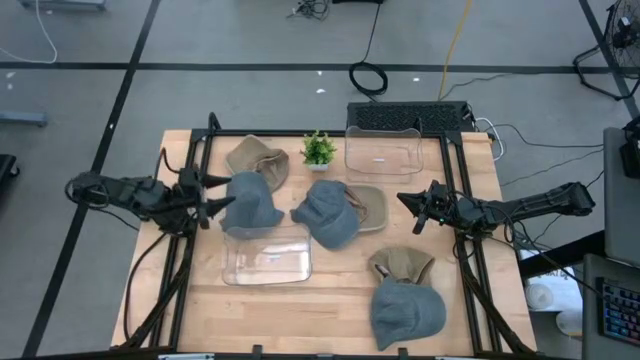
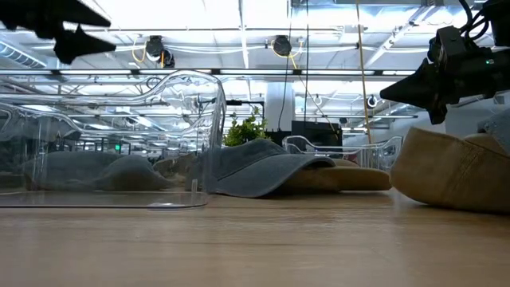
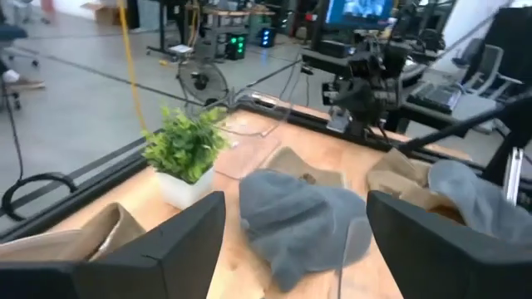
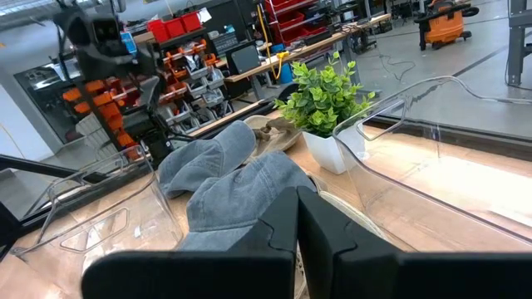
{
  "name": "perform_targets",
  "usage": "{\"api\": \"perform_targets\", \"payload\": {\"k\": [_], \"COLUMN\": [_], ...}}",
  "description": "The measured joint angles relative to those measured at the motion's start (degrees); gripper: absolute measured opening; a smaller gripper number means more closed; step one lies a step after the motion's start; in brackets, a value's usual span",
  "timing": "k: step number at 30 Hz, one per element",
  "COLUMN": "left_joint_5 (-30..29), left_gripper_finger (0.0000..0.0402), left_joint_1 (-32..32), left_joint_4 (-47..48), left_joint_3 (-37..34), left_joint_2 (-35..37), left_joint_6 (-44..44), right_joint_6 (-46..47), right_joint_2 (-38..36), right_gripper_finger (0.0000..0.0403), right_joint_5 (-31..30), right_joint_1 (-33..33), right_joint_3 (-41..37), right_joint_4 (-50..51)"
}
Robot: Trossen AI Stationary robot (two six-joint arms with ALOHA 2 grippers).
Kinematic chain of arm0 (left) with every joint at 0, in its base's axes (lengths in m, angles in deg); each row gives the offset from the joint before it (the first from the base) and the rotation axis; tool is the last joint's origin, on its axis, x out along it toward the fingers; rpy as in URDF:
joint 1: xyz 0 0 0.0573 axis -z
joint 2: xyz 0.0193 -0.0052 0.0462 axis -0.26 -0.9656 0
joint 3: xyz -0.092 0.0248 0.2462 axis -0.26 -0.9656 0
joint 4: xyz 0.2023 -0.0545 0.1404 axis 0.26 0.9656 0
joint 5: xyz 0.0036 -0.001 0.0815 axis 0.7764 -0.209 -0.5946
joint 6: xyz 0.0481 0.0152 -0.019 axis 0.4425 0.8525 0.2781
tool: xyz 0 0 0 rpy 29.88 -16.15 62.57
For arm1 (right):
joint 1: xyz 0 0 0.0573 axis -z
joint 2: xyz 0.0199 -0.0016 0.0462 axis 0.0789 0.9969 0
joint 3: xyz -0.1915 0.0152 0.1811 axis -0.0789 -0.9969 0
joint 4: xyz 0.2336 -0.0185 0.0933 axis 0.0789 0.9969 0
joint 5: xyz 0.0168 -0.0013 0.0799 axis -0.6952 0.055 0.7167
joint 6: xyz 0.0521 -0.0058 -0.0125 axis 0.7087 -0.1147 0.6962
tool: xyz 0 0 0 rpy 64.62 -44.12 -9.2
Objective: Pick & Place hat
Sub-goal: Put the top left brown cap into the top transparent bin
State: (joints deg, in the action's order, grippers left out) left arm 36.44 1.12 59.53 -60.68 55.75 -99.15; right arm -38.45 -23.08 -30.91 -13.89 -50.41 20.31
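Observation:
Several soft hats lie on the wooden table. One grey hat (image 1: 252,203) lies just behind a clear bin (image 1: 268,262), with a tan hat (image 1: 258,160) behind it. A grey cap (image 1: 328,214) (image 3: 295,218) (image 4: 237,195) overlaps a tan one (image 1: 367,206) at mid-table. Near the front edge a tan hat (image 1: 402,265) (image 2: 450,167) lies against another grey hat (image 1: 406,312). My left gripper (image 1: 216,195) (image 3: 291,249) (image 2: 80,36) is open, raised beside the left grey hat. My right gripper (image 1: 412,211) (image 4: 298,241) (image 2: 418,89) is shut, raised right of the middle caps.
A small potted plant (image 1: 319,149) (image 3: 187,149) (image 4: 326,104) stands at the far middle. A second clear bin (image 1: 382,150) (image 4: 432,158) sits to its right. Black frame rails run along both table sides (image 1: 175,270). Bare wood shows at the front left (image 1: 200,315).

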Motion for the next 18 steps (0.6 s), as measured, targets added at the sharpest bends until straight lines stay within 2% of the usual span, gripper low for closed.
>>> {"api": "perform_targets", "payload": {"k": [5, 18], "left_joint_5": [-2.9, -4.4], "left_gripper_finger": [0.0309, 0.0280], "left_joint_1": [-1.2, -5.6], "left_joint_4": [2.5, 13.6], "left_joint_3": [9.5, 35.1], "left_joint_2": [-7.2, -22.7], "left_joint_6": [0.3, 14.7], "right_joint_6": [0.0, 0.0], "right_joint_2": [0.0, 0.0], "right_gripper_finger": [0.0000, 0.0000], "right_joint_5": [0.0, 0.0], "right_joint_1": [0.0, 0.0], "right_joint_3": [0.0, 0.0], "right_joint_4": [0.0, 0.0]}}
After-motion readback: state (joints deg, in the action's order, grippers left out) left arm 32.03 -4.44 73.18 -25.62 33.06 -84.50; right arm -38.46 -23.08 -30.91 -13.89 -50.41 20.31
